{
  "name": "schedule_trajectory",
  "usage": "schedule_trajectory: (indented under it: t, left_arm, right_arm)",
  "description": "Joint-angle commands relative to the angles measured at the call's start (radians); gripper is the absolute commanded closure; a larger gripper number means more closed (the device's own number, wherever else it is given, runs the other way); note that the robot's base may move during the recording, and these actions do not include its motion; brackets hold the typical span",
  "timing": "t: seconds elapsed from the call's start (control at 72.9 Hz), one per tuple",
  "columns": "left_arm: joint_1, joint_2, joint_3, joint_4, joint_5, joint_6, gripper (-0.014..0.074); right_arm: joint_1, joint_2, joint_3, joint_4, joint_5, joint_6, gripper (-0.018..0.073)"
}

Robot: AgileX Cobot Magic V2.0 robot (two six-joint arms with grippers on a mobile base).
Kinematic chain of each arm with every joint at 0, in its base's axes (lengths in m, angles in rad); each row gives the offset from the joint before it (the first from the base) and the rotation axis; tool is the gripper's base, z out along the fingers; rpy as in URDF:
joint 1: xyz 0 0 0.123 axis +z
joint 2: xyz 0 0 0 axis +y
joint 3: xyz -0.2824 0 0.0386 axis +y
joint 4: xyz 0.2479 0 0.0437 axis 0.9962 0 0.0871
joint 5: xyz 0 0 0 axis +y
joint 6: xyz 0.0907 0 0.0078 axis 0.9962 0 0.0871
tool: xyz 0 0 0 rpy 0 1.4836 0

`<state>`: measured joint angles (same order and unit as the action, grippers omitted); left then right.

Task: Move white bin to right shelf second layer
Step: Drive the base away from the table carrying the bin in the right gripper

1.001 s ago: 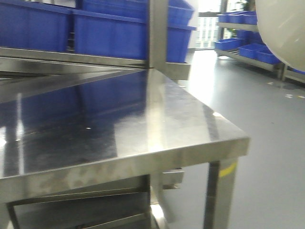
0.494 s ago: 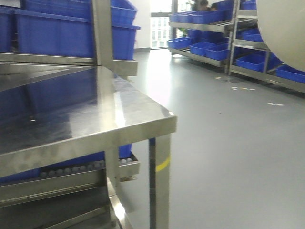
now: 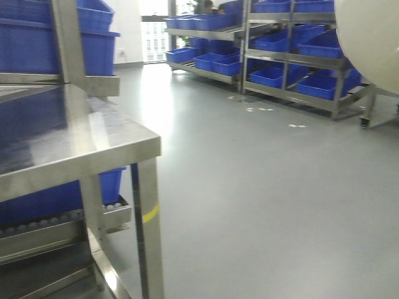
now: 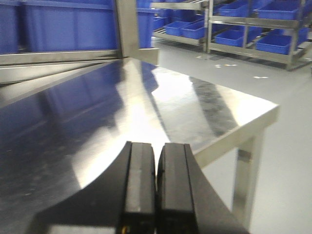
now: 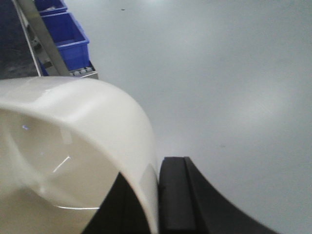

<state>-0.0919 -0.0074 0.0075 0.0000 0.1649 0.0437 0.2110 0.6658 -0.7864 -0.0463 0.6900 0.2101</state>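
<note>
Now my right fingers (image 5: 175, 195) pinch the wall of the white bin (image 5: 73, 146) above the floor (image 5: 219, 73); my left fingers (image 4: 139, 185) are pressed together over the steel surface (image 4: 97, 112).

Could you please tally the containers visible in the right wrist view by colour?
Cream-white glossy plastic bin: 1
Blue rectangular plastic crates: 2
Total: 3
</note>
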Motion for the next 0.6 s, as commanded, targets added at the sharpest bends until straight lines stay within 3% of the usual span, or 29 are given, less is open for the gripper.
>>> schedule_trajectory:
  t: [0.0,0.59]
  left_arm:
    - [-0.006,-0.014,0.037,0.000,-0.087,-0.005,0.0512]
    - [-0.006,-0.014,0.037,0.000,-0.087,-0.005,0.0512]
  right_arm:
    - [-0.006,-0.001,-0.031,-0.006,-0.103,0.000,0.0504]
    - [-0.006,-0.001,-0.031,-0.006,-0.103,0.000,0.0504]
